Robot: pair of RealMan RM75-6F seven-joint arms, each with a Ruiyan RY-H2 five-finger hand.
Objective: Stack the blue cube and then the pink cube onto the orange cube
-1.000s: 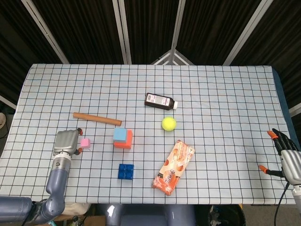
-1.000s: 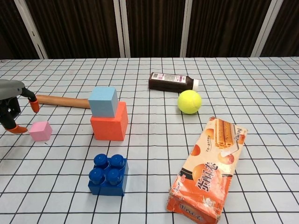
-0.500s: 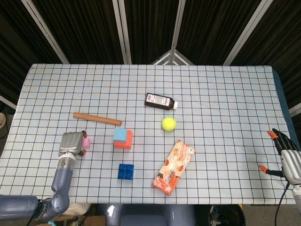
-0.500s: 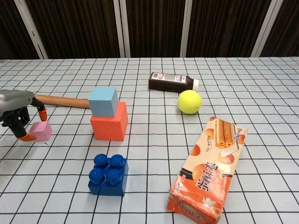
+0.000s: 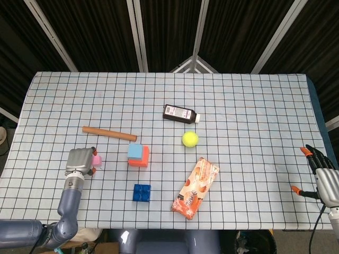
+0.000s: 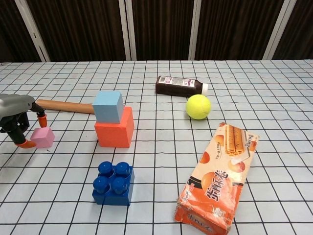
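Nearest the robot: a glossy orange biscuit packet (image 6: 217, 178), flat and crinkled, sealed so only the printed wafers show, and beside it a dark blue studded plastic brick (image 6: 113, 183), both on the grid-patterned table (image 6: 274, 98). At the near right edge, right hand (image 5: 324, 175) hovering with orange-tipped fingers (image 5: 304, 151) spread apart, nothing in them. Further in, at the left, left hand (image 6: 14, 120) bent over the pink cube (image 6: 43, 137), orange-tipped fingers (image 6: 42, 118) on either side of it and touching or nearly so; whether actually gripped, cannot tell. Pink cube resting on the table, well apart from the stack. Toward the middle, matte orange cube (image 6: 115, 129) with the smaller light blue cube (image 6: 108, 106) sitting on top, set toward its front left corner. Behind these, a brown cylindrical rod (image 6: 66, 106) lying flat. Further back, a fuzzy yellow-green tennis ball (image 6: 198, 106), and beyond it a dark bottle (image 6: 179, 86) with a white cap, on its side, contents hidden by the dark wall and label.
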